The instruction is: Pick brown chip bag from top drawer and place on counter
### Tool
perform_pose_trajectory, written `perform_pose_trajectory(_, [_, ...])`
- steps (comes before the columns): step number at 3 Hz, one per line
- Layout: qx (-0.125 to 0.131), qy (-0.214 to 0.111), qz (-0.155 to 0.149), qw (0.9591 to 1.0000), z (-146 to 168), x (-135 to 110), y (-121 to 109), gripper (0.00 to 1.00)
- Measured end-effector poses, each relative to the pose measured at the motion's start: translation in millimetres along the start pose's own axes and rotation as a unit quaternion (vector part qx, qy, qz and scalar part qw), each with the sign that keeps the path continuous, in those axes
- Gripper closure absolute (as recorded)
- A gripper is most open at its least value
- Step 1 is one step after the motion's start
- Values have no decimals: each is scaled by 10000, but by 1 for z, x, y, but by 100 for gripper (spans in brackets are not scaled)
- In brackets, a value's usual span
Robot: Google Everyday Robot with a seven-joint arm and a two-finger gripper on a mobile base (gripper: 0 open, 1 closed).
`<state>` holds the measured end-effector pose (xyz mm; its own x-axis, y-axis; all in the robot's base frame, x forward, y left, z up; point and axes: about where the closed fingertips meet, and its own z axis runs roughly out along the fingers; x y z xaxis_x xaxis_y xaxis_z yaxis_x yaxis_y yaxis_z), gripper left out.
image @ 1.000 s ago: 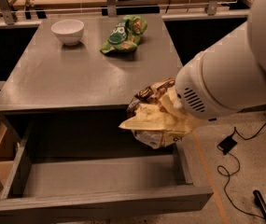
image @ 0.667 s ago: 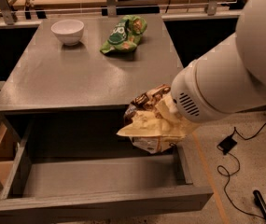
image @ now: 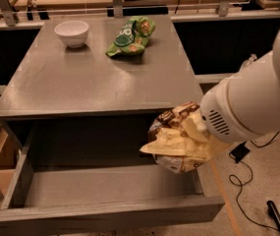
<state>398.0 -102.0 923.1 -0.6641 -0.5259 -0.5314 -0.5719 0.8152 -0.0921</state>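
Pinching the crumpled brown chip bag [image: 175,118] between its jaws, the gripper [image: 184,140] hangs right of centre in the frame, above the right end of the open top drawer [image: 105,188] and just in front of the counter [image: 95,77] edge. Over the last second it has drifted slightly right and downward rather than up. The bag is clear of the drawer, so the lift looks done. The carry onto the counter, where a green bag [image: 129,36] and a white bowl [image: 71,32] sit toward the top of the frame, is not yet made.
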Motion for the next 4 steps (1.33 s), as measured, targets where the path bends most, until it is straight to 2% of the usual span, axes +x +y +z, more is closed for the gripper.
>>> perform_pose_trajectory(1, [284,125,209,9993,-24,20,-8,100])
perform_pose_trajectory(2, [548,59,226,9982,-49,21,-13,100])
perform_pose_trajectory(4, [551,48,217,9982,-49,20,-14,100])
